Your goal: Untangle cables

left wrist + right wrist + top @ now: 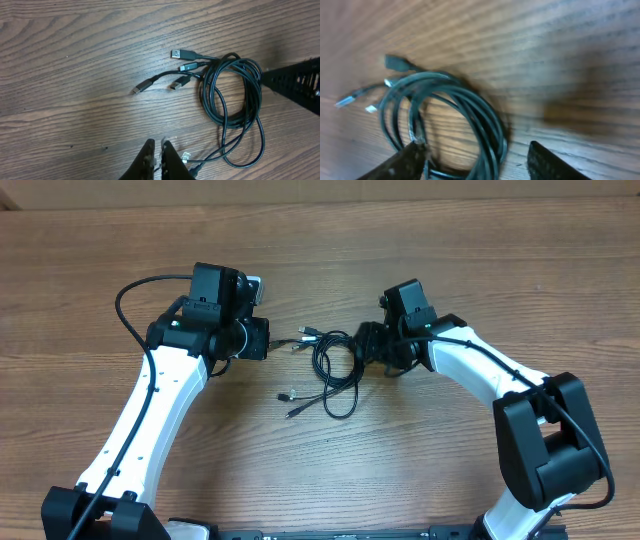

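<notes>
Grasping seemed underway: the left hand (157,147) sat pinched shut, the right hand (475,150) stood wide astride the cables (485,112), needing next to close on one strand.

Black cables (205,95), silver plug tips (176,53), brown wood-grain table (75,60), white arms (150,405)

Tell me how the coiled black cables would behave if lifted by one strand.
Probably floppy: the cables lie in loose overlapping loops, so they would likely sag and drag together. Likely light, being thin. The plug ends would probably dangle.
</notes>
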`<state>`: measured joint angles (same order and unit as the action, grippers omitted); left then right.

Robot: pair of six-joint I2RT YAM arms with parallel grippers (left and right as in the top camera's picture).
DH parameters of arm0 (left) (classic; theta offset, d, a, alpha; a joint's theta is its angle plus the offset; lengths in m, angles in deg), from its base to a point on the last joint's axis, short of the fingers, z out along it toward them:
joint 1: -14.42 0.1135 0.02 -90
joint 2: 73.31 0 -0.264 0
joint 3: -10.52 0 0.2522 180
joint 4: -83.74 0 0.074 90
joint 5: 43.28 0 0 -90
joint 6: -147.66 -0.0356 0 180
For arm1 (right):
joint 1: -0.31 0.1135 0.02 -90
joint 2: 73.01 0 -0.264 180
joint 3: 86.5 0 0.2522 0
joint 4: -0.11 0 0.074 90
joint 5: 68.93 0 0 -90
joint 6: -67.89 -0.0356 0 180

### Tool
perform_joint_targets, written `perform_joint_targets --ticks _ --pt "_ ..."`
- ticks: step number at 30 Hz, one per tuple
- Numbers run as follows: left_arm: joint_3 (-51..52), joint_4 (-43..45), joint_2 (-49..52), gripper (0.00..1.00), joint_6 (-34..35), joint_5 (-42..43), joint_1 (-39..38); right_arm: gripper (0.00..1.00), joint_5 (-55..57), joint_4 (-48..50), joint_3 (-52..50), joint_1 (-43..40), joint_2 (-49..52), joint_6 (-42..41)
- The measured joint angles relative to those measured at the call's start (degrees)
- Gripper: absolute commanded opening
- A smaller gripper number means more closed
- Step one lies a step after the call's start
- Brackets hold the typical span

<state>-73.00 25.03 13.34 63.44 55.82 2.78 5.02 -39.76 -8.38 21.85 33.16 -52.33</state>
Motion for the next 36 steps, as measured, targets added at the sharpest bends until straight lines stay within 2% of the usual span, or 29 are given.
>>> perform_joint_targets --ticks 5,9,15,26,31,36 --pt "0.0 0.0 0.0 0.08 0.0 0.0 0.0 0.49 0.0 3.6 -3.4 1.0 0.0 -1.1" --pt "0.0 0.0 0.0 0.06 0.0 0.0 0.0 0.32 0.1 7.1 -6.0 2.6 0.1 -3.6" --pt "0.0 0.0 0.0 0.06 0.0 -0.2 0.0 0.18 0.5 10.1 -7.2 4.2 0.2 -5.9" --pt "0.0 0.0 0.0 0.06 0.0 -0.2 0.0 0.14 0.5 10.3 -7.3 7.6 0.2 -6.3" --pt "0.0 0.0 0.0 0.04 0.0 -0.2 0.0 0.07 0.5 10.4 -7.3 10.9 0.2 -7.1" --pt "0.0 0.0 0.0 0.04 0.0 -0.2 0.0 0.07 0.5 10.8 -7.3 13.4 0.2 -7.3"
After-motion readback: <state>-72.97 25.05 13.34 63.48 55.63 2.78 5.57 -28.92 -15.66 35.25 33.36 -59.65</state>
